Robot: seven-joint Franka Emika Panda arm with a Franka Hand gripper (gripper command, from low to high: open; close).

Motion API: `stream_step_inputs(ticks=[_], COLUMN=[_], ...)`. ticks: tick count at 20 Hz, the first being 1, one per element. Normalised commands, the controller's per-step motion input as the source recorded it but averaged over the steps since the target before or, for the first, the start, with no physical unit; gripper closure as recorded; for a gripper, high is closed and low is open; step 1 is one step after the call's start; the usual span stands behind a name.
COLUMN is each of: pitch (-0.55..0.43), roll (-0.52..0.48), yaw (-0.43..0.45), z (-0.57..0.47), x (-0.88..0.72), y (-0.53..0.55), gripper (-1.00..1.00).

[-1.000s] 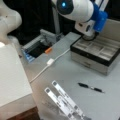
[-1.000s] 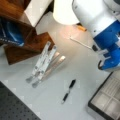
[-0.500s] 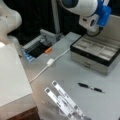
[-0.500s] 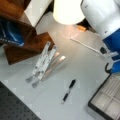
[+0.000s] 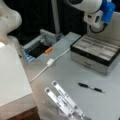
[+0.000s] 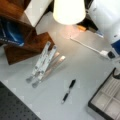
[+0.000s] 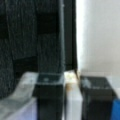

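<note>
The arm is raised high above the tray (image 5: 96, 53) in a front view, with its wrist bent over the tray's far side. In the wrist view the gripper (image 7: 72, 97) shows two dark fingers (image 7: 48, 92) nearly shut, with something light-coloured held between them. The pen (image 5: 90, 87) lies on the table just in front of the tray, well below the jaws and apart from them.

pen (image 5: 90, 87) black | cable (image 5: 47, 65) white | tray (image 5: 96, 52) black-rimmed, grey | table (image 5: 65, 75) grey
</note>
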Motion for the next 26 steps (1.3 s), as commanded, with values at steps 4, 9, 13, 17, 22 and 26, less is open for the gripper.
stream_step_inputs(ticks=[4, 9, 13, 17, 22, 26], pitch=[0.071, 0.058, 0.061, 0.069, 0.073, 0.077], roll=[0.043, -0.04, -0.007, 0.01, 0.014, 0.019], yaw=[-0.11, -0.136, -0.136, -0.13, -0.118, -0.081], z=[0.04, 0.06, 0.11, 0.11, 0.11, 0.13], x=[0.18, 0.19, 0.21, 0.23, 0.26, 0.24], y=[0.23, 0.25, 0.26, 0.25, 0.22, 0.14], gripper=[-1.0, -1.0, -1.0, -1.0, -1.0, -1.0])
